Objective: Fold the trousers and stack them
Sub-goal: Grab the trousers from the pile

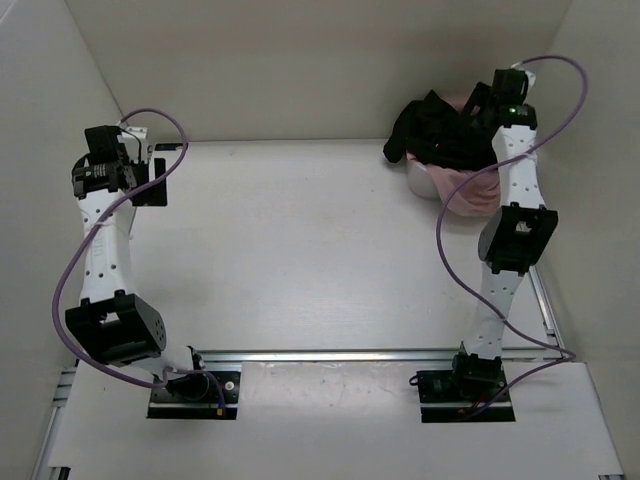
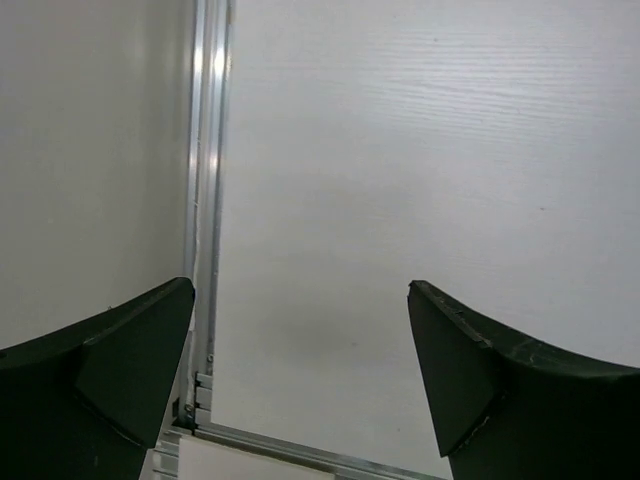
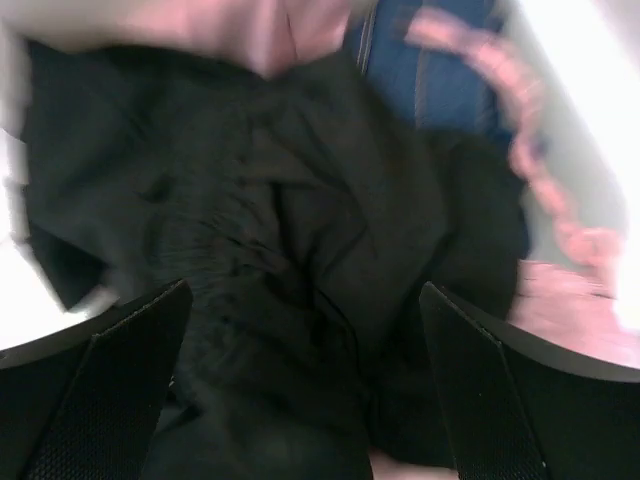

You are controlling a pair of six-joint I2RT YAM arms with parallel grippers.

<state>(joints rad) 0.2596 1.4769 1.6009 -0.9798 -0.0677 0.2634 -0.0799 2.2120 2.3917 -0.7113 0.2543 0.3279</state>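
Now at the far right corner: trousers in a heap, both claws spread

Start with the pale table (image 1: 300,250), white and faintly wood-grained under the left wrist camera. Find the trousers (image 1: 435,130) at its far right corner: black, crumpled, unfolded, piled on a pink garment (image 1: 475,195) and spilling over the rim of what looks like a pale tub (image 1: 422,178). Note, in the right wrist view, a strip of dark blue garment (image 3: 400,60) beside the pink, at the far side of the black cloth. Look next to the right gripper (image 3: 305,290), poised just above the heap, fingers spread wide, black fabric filling the view between and below them, pinching nothing. Cannot tell through the blur whether touching the cloth. Turn last to the left gripper (image 2: 300,290), near the far left corner, likewise spread wide, holding nothing, over the tabletop beside a metal rail (image 2: 205,200).
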